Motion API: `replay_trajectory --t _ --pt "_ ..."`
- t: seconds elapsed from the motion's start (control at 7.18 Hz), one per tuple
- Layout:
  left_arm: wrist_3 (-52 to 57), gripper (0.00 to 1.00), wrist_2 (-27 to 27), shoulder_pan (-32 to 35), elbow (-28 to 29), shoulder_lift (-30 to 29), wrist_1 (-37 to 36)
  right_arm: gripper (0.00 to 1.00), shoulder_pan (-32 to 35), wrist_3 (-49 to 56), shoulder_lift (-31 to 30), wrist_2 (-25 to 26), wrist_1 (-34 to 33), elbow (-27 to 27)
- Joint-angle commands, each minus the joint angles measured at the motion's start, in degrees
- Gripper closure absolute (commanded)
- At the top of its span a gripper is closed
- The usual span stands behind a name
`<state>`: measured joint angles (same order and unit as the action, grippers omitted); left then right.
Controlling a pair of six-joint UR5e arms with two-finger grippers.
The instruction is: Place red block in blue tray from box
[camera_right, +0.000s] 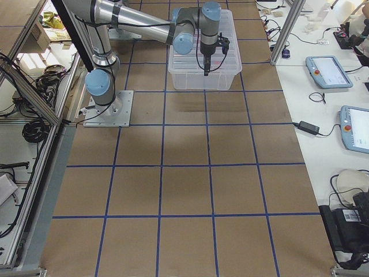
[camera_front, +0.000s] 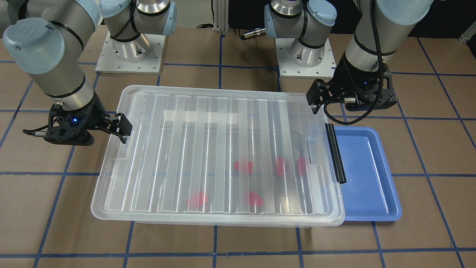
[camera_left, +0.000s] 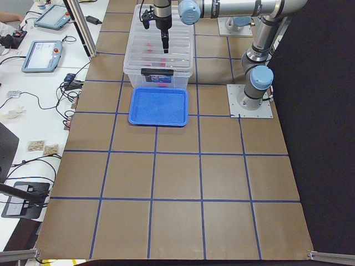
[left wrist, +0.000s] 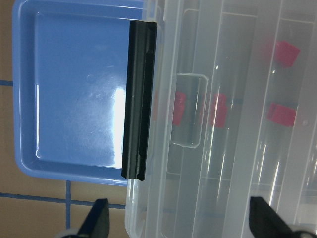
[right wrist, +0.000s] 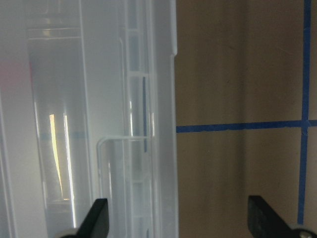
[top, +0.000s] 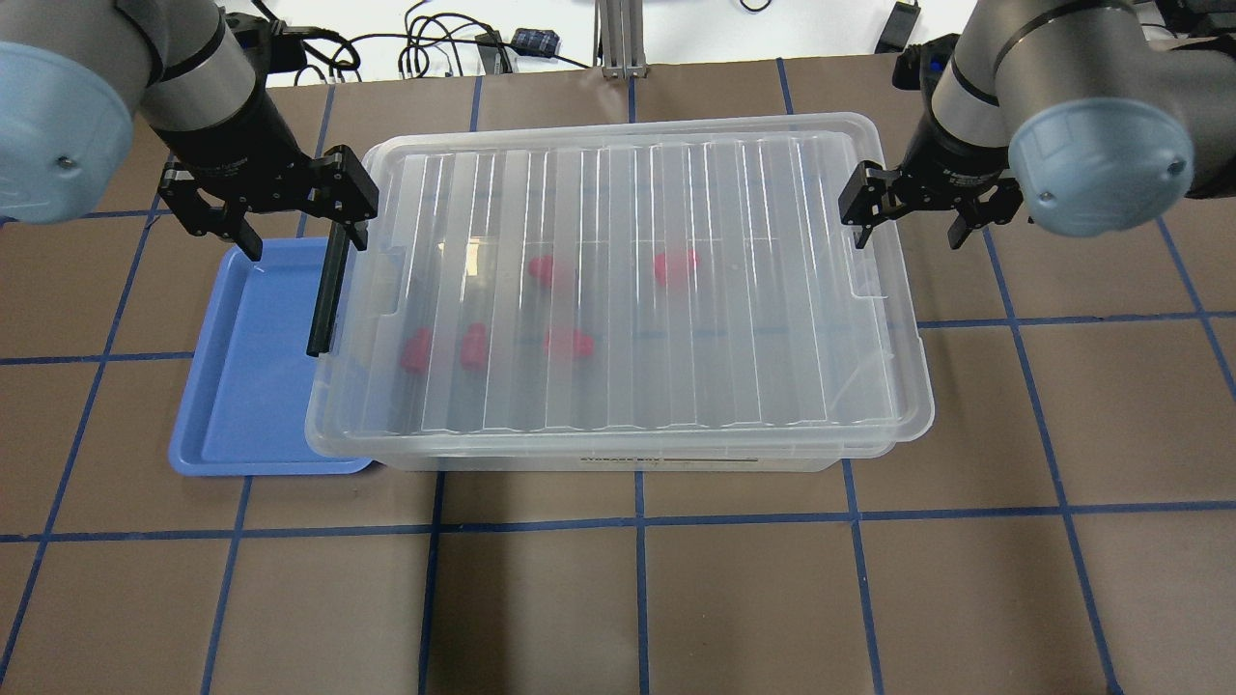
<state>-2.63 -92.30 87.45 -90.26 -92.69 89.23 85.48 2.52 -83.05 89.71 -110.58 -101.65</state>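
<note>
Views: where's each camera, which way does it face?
Front-facing: across the table, facing the robot bases; left arm on view's right.
Overhead: behind the robot, down on the box; left gripper, right gripper.
Exterior left: table end beyond the blue tray; left arm nearer.
Exterior right: opposite end; right arm nearer.
Left wrist: down on the black bar; own fingertips.
Right wrist: down on the box's other end; own fingertips.
Shared: front-facing and overhead both show five red blocks.

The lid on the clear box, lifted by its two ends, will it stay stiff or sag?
The lid is wide translucent plastic, probably light; its ribs run crosswise, not end to end, so it may sag mid-span. Its glossy surface may slip in the open left gripper and right gripper. The black bar at one end may latch it.
</note>
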Motion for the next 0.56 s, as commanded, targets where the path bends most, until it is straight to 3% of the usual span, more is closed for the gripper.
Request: replay_trajectory --t 0.0,0.42 --pt "0.1 0.0 -0.1 0.0 0.1 0.0 0.0 0.0 -0.2 0.5 0.1 0.0 -2.3 -1.5" --pt "0.1 0.0 -0.3 -0.1 0.3 -0.1 -0.7 0.0 -1.5 0.7 0.3 1.5 -3.7 -2.1"
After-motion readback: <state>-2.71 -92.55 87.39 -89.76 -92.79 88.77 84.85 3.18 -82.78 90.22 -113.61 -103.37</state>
